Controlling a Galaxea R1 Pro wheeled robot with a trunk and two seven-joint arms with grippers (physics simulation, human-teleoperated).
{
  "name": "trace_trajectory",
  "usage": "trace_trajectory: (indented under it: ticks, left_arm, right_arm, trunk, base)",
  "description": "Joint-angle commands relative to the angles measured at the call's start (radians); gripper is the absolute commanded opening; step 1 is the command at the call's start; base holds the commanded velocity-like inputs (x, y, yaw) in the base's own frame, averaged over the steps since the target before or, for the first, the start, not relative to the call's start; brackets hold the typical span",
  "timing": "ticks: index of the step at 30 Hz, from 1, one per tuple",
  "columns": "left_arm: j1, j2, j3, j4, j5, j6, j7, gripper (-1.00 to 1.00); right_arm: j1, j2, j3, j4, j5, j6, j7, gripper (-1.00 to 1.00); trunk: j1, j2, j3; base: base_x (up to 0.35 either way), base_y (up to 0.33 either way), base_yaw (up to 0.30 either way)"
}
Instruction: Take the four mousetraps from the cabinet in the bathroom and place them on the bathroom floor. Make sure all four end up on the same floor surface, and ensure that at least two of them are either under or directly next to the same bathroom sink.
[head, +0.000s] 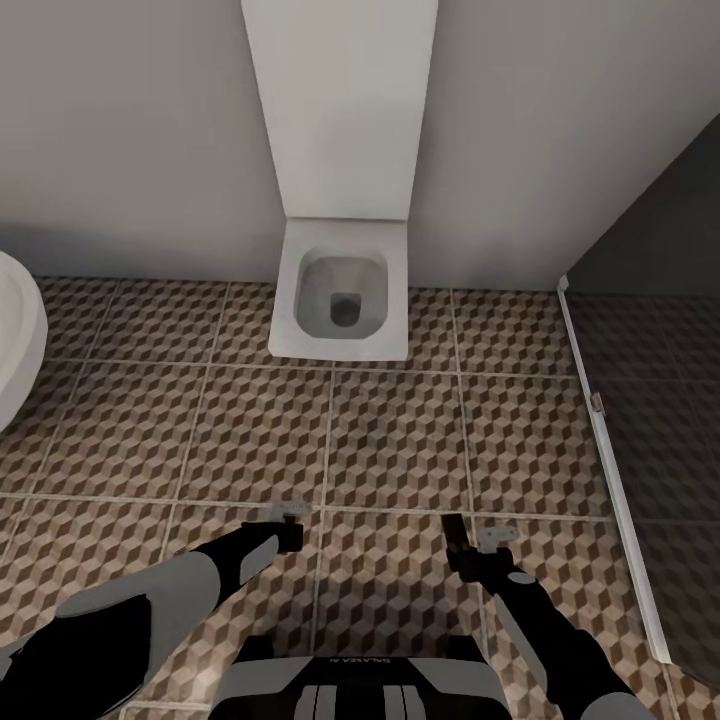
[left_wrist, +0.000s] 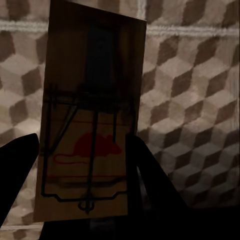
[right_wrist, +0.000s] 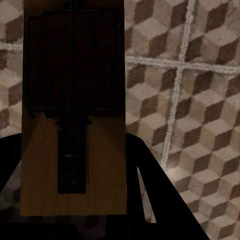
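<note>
Above the bathroom floor (head: 400, 440) before the white toilet (head: 342, 300), the left gripper (head: 288, 520) is clamped on one mousetrap (left_wrist: 90, 125) (red mouse print showing) and the right gripper (head: 470, 545) on another mousetrap (right_wrist: 75, 115), sink (head: 15, 340) edge far left

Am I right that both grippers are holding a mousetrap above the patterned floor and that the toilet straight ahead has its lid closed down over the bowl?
Not quite: the toilet has its lid raised against the wall, with the bowl open, as the head view shows. The rest holds: the left gripper holds a mousetrap and the right gripper holds another mousetrap, both above the tiled floor.
</note>
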Motion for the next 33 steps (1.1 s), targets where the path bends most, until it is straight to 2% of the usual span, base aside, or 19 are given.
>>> trace_trajectory:
  ticks: [1,9,20,27,33]
  left_arm:
    - [-0.001,0.0,-0.005,-0.009,0.005,0.004,0.008,-1.0]
    - [-0.001,0.002,-0.005,-0.046,0.005,0.044,0.009,-1.0]
    - [-0.001,0.013,-0.004,-0.048,0.005,0.053,0.009,-1.0]
    - [-0.003,0.01,-0.001,-0.049,0.005,0.084,0.01,-1.0]
    - [-0.057,0.009,-0.001,-0.05,0.005,0.1,0.011,-1.0]
  right_arm:
    - [-0.001,-0.001,0.005,-0.008,-0.013,0.007,-0.015,-1.0]
    - [-0.009,0.002,0.006,-0.058,-0.016,0.034,-0.087,-1.0]
    - [-0.01,0.004,0.007,-0.066,-0.015,0.024,-0.098,-1.0]
    - [-0.023,0.002,0.004,-0.108,-0.01,0.136,-0.107,-1.0]
    - [-0.053,0.003,0.004,-0.138,-0.01,0.194,-0.118,-1.0]
  trunk:
    - [0.0,0.0,0.0]
    - [0.0,0.0,0.0]
    - [0.0,0.0,0.0]
    - [0.0,0.0,0.0]
    - [0.0,0.0,0.0]
  base:
    - [0.0,0.0,0.0]
    - [0.0,0.0,0.0]
    - [0.0,0.0,0.0]
    - [0.0,0.0,0.0]
    - [0.0,0.0,0.0]
